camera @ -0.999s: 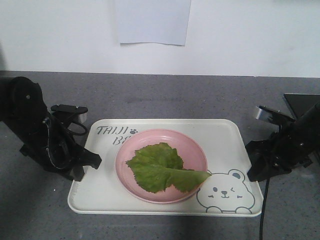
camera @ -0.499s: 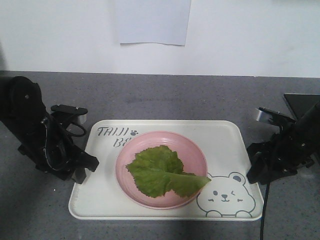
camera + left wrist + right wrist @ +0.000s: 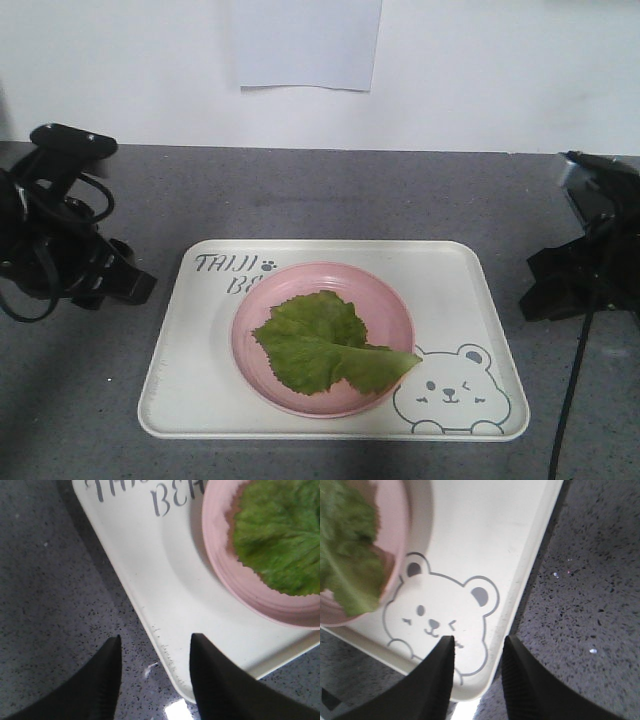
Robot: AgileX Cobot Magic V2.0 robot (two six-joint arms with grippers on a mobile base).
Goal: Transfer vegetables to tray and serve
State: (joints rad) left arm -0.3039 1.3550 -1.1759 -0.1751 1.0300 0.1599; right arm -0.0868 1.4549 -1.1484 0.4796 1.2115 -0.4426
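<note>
Both arms off the tray, claws apart.

Lettuce leaf (image 3: 325, 342) lies flat in pink plate (image 3: 322, 338), centred on cream tray (image 3: 455, 280) mid-countertop (image 3: 330, 195). Left gripper (image 3: 154, 672) tilts down over the tray's left edge, fingers spread, holding nothing. Right gripper (image 3: 477, 672) hangs above the right edge by the bear face (image 3: 440, 617), fingers likewise parted, empty.

The front view looks down across the counter (image 3: 330, 190) toward the wall, taking in the whole tray (image 3: 460, 290). The left wrist view looks steeply down, close over the tray's lettered corner; the right wrist view sits equally close over the bear corner. All three share the tray and plate (image 3: 235, 582)
</note>
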